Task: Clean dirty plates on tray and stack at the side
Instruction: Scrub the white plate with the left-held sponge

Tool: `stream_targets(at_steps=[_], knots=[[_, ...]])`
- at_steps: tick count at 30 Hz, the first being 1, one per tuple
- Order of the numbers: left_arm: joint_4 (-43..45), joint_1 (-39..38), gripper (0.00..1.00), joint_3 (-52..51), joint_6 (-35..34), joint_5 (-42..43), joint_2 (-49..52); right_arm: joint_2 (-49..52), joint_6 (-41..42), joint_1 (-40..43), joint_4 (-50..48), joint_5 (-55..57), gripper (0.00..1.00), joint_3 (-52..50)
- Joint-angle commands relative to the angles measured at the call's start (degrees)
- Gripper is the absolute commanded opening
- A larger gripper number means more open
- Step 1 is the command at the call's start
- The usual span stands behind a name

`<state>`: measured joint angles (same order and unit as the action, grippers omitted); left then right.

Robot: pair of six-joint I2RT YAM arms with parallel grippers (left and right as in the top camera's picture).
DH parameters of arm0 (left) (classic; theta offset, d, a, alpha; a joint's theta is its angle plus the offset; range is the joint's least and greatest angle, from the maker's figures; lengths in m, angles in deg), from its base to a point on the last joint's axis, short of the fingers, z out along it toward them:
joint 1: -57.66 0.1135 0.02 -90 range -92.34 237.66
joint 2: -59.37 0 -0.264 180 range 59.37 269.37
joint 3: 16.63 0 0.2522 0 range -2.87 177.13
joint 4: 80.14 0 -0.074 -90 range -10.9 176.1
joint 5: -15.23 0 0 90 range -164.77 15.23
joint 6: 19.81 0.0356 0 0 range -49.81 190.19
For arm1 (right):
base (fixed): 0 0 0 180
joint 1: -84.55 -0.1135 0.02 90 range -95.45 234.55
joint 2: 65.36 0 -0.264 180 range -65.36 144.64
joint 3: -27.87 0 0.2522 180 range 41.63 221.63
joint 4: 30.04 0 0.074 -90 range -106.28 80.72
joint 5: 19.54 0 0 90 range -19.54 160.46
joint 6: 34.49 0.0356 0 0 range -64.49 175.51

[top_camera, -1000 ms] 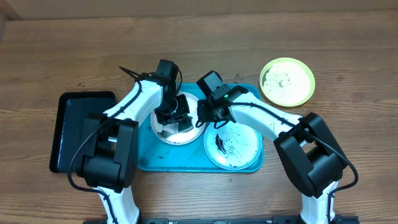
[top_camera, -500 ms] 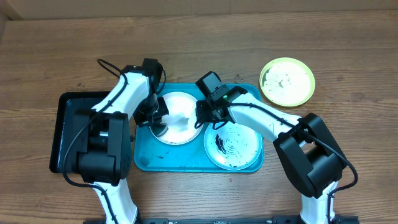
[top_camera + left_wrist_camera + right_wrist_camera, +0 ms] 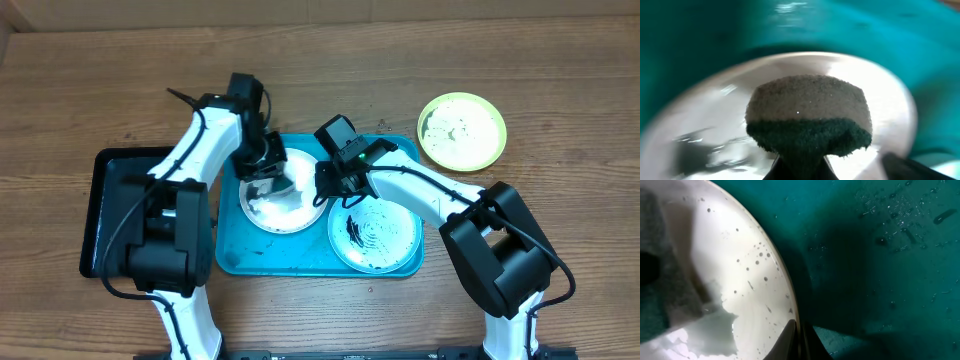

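Wide wooden table (image 3: 100, 80), and in the middle of it sits the turquoise tray (image 3: 290, 262), with a smaller black tray (image 3: 115, 200) just beside its left end. Both arms are reaching in over the turquoise one.

Two plates lie inside the tray. The white plate (image 3: 285, 212) is on the left, and the light-blue-rimmed plate (image 3: 378, 238), black smears across its centre, is just beside it on the right. The yellow-green plate (image 3: 462, 130) sits out on the bare table, past the tray's far right corner.

Now the tools. The left gripper (image 3: 266, 172) is over the far side of the white plate, its jaws clamped tight on a sponge (image 3: 807, 112), tan on one face and dark green on the other. That view is blurred, so I cannot tell whether the sponge is touching the plate.

The right gripper (image 3: 327, 186) is at the plate's right edge, and its wrist view shows narrow jaws nipped onto the rim. Small dark specks dot the plate's surface, and there is a patch of greyish water (image 3: 710, 330) beside the sponge.
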<state>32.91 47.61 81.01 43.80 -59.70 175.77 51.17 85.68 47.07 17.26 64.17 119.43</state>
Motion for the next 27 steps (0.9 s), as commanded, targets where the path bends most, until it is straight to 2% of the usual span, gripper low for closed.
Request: stream_targets(at_steps=[1, 4, 9, 14, 17, 27], knots=[[2.16, -2.95, 0.05, -1.75, -0.70, 2.86, 1.16, -0.24, -0.13, 0.39, -0.04, 1.27, 0.04, 0.92], [2.25, -4.37, 0.04, -3.17, -3.37, -1.55, 1.27, -0.24, -0.13, 0.42, 0.00, 1.25, 0.04, 0.92], [-0.04, -4.50, 0.04, -4.00, -3.45, -5.14, 1.27, -0.24, -0.13, 0.42, 0.00, 1.25, 0.04, 0.92], [-4.26, -3.85, 0.04, -4.02, -5.27, -17.68, 1.27, -0.24, -0.15, 0.42, 0.46, 1.29, 0.04, 0.92], [-6.51, -3.34, 0.04, -4.00, -6.43, -21.62, 1.25, -0.24, -0.15, 0.42, 0.50, 1.29, 0.04, 0.92], [-13.53, 0.20, 0.04, 1.62, -7.26, -23.15, 0.37, -0.24, -0.37, 0.42, 0.24, 1.33, 0.04, 0.94]])
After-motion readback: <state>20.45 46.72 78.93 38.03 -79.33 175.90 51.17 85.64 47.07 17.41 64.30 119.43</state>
